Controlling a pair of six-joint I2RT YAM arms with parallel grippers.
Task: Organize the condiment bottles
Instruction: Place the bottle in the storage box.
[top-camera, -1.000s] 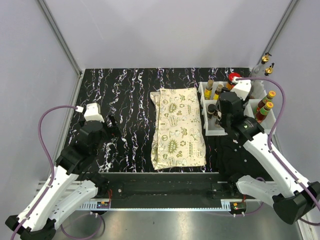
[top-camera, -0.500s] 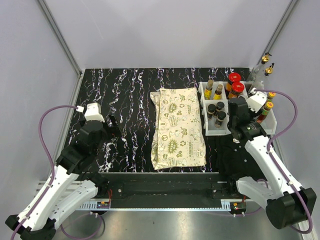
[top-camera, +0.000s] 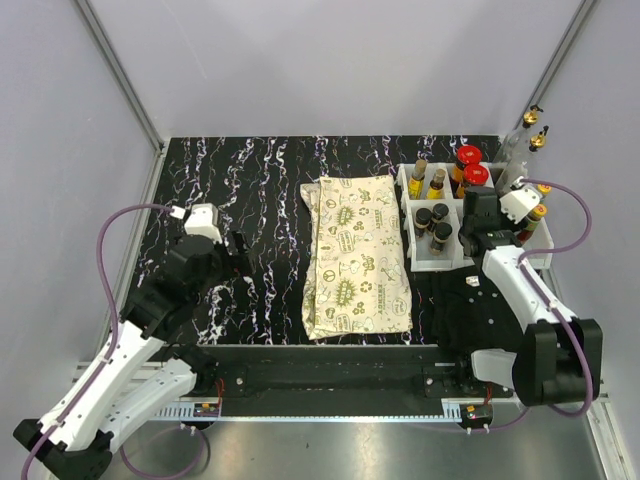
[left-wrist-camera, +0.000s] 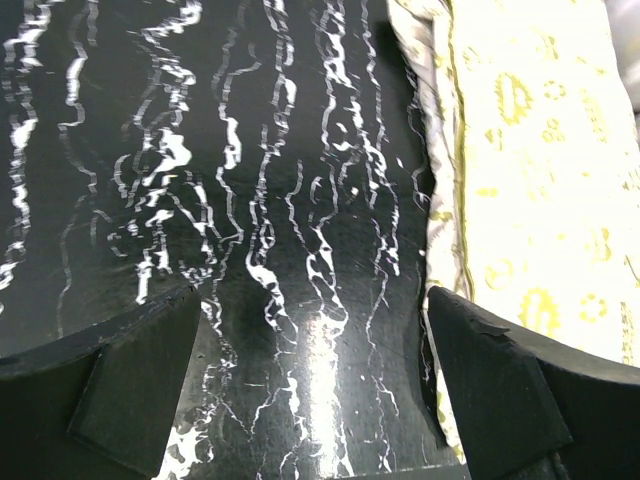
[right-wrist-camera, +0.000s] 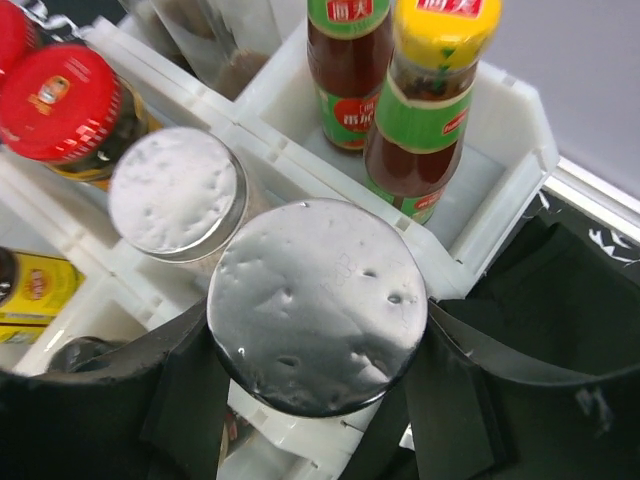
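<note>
My right gripper (right-wrist-camera: 320, 345) is shut on a silver-lidded jar (right-wrist-camera: 318, 290), holding it over the white bins (right-wrist-camera: 500, 150). A second silver-lidded jar (right-wrist-camera: 175, 190) stands just beside it in a compartment. Behind them stand a yellow-capped sauce bottle (right-wrist-camera: 430, 95) and a green-labelled one (right-wrist-camera: 348, 60); red-capped jars (right-wrist-camera: 60, 95) sit to the left. From above, the right gripper (top-camera: 487, 225) is at the middle bin. Gold-capped bottles (top-camera: 428, 178) and dark-capped bottles (top-camera: 438, 222) fill other compartments. My left gripper (left-wrist-camera: 320, 370) hangs open over the bare marbled table (left-wrist-camera: 250, 200).
A cream patterned cloth (top-camera: 358, 255) lies folded mid-table, its edge right beside the left gripper's right finger (left-wrist-camera: 495, 385). Two gold-topped bottles (top-camera: 536, 126) stand outside the bins at the back right corner. Grey walls close in the table on three sides.
The right gripper has swung right and down over the middle bin, uncovering the red-capped jars. The left arm has shifted a little toward the cloth.
</note>
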